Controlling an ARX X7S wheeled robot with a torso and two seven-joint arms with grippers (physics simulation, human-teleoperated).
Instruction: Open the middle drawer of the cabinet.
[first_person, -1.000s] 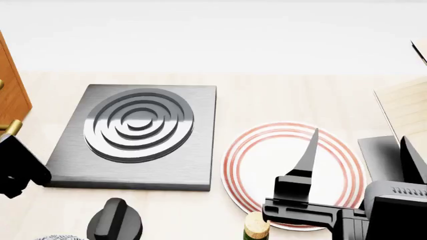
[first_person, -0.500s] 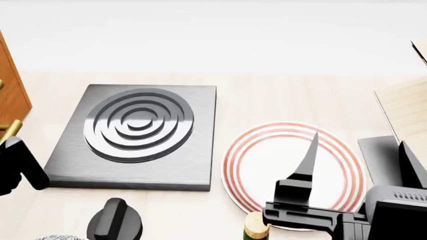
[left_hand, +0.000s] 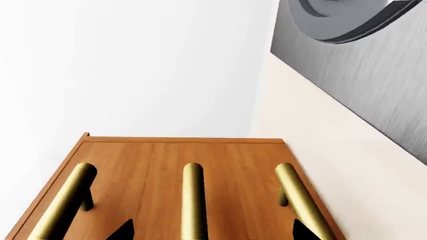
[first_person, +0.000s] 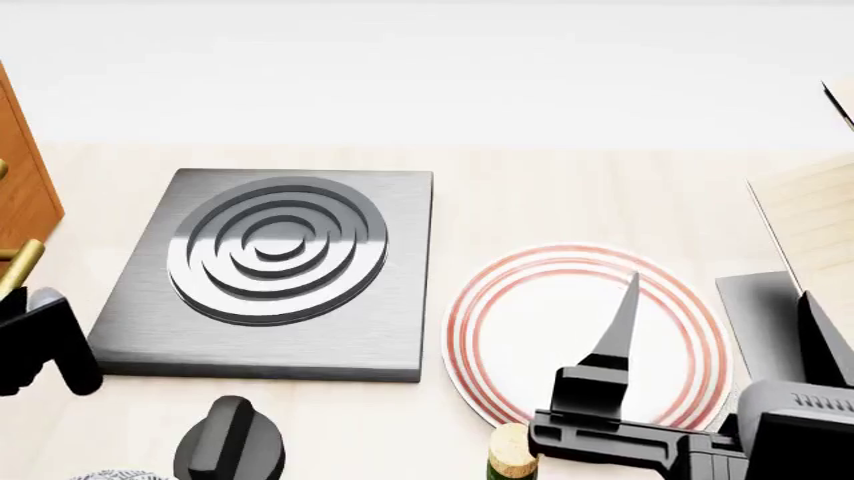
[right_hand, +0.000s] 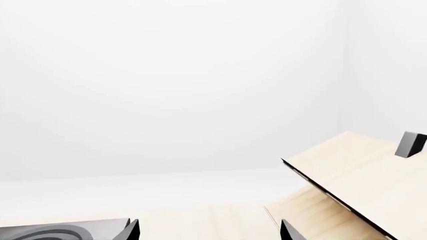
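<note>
My left end effector, fingers apart, straddles middle drawer handle; head view shows only cabinet edge. Right end effector state unclear.

The cabinet is cut by the head view's left edge; only a corner shows. In the left wrist view, three brass handles run off frame. Left gripper partly cropped; jaw open.
</note>
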